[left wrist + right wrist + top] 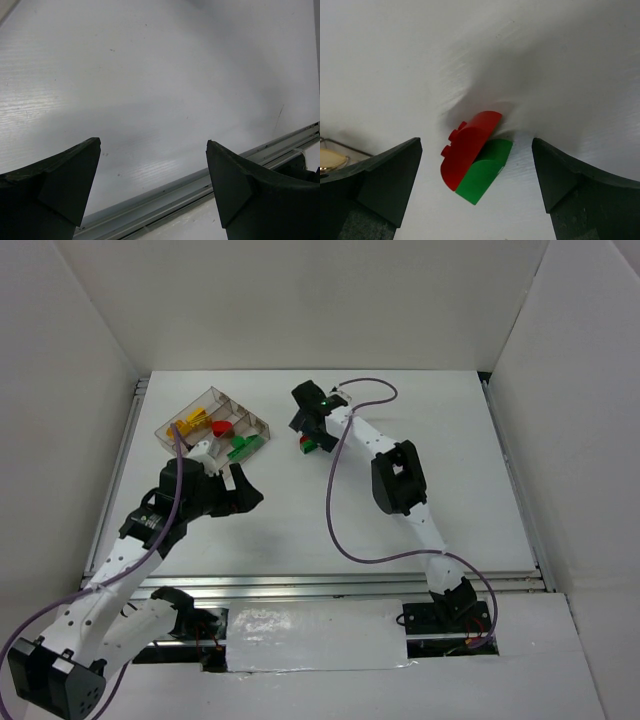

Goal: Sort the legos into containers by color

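A red lego [467, 145] and a green lego [485, 172], both curved, lie joined together on the white table. My right gripper [476, 143] is open just above them, one finger on each side and neither touching. From above, this pair [309, 444] sits right of the containers [262, 423], a clear three-compartment tray. The tray holds yellow legos [190, 424], a red one [222, 427] and green ones [243, 449]. My left gripper [248, 492] hovers in front of the tray, open [153, 142] with only bare table between its fingers.
A metal rail [175, 195] runs along the table's near edge below the left gripper. A purple cable [345, 540] loops beside the right arm. White walls enclose the table on three sides. A tray corner shows left of the right gripper.
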Controlling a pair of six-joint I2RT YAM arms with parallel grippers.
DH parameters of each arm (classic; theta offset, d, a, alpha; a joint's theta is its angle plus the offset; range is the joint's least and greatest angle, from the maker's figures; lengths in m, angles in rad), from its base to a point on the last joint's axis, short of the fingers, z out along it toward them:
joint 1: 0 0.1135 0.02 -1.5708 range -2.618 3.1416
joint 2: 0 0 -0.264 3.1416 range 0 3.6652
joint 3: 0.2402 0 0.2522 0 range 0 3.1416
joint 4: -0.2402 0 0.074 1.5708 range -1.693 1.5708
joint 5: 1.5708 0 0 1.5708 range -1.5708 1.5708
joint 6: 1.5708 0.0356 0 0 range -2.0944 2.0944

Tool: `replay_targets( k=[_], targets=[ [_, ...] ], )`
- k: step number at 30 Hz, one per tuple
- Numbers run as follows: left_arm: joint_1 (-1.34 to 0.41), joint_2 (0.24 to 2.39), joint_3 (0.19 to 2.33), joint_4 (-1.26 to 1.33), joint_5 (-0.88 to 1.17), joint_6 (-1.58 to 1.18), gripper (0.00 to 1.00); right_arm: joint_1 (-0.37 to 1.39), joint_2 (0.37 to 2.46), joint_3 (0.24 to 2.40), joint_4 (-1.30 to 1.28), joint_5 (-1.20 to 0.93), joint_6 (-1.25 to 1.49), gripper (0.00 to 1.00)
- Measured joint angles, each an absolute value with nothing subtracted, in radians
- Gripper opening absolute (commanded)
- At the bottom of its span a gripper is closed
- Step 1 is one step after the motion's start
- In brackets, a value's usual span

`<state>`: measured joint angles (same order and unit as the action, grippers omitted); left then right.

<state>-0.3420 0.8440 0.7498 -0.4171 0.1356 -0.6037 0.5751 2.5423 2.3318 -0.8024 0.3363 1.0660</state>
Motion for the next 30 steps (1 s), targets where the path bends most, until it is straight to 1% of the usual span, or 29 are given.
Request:
replay_targets(
  k=[3, 7, 8, 10, 11, 12, 13, 15, 16, 17, 18, 19, 22, 26, 30],
  targets=[
    [-0.342, 0.840, 0.746, -0.413, 0.148, -0.603, 0.99, 0.574, 2.549, 2.330, -0.823, 0.329, 1.064, 0.96],
    [-0.342, 0.828, 0.746, -0.410, 0.160, -0.604, 1.00, 0.572, 2.548, 2.322, -0.827, 0.309, 1.036, 0.82],
    [-0.342, 0.822, 0.746, -0.410, 0.162, -0.604, 1.00, 0.572, 2.548, 2.323, -0.831, 0.297, 1.025, 0.76],
    [-0.342, 0.810, 0.746, -0.408, 0.163, -0.603, 0.99, 0.572, 2.548, 2.324, -0.842, 0.281, 1.004, 0.68],
    [-0.342, 0.804, 0.746, -0.406, 0.163, -0.604, 1.00, 0.572, 2.548, 2.324, -0.845, 0.271, 0.997, 0.60],
    [-0.342, 0.799, 0.746, -0.404, 0.163, -0.604, 0.99, 0.572, 2.548, 2.323, -0.848, 0.264, 0.988, 0.57],
    [-0.342, 0.795, 0.746, -0.402, 0.163, -0.604, 1.00, 0.571, 2.548, 2.322, -0.850, 0.255, 0.981, 0.50],
    [-0.342, 0.790, 0.746, -0.399, 0.163, -0.604, 0.99, 0.571, 2.548, 2.320, -0.849, 0.245, 0.970, 0.42],
    [-0.342, 0.788, 0.746, -0.398, 0.164, -0.604, 0.99, 0.571, 2.548, 2.317, -0.846, 0.242, 0.965, 0.33],
    [-0.342, 0.786, 0.746, -0.397, 0.164, -0.604, 1.00, 0.571, 2.547, 2.314, -0.842, 0.239, 0.958, 0.29],
    [-0.342, 0.786, 0.746, -0.396, 0.163, -0.604, 1.00, 0.572, 2.541, 2.303, -0.834, 0.236, 0.947, 0.03],
    [-0.342, 0.786, 0.746, -0.396, 0.163, -0.605, 0.99, 0.572, 2.529, 2.281, -0.819, 0.233, 0.936, 0.00],
    [-0.342, 0.784, 0.746, -0.397, 0.163, -0.606, 1.00, 0.580, 2.439, 2.114, -0.742, 0.228, 0.874, 0.00],
    [-0.342, 0.782, 0.746, -0.397, 0.154, -0.610, 1.00, 0.627, 2.233, 1.770, -0.606, 0.231, 0.728, 0.00],
    [-0.342, 0.783, 0.737, -0.395, 0.143, -0.654, 1.00, 0.734, 2.011, 1.443, -0.458, 0.208, 0.556, 0.00]
  ],
)
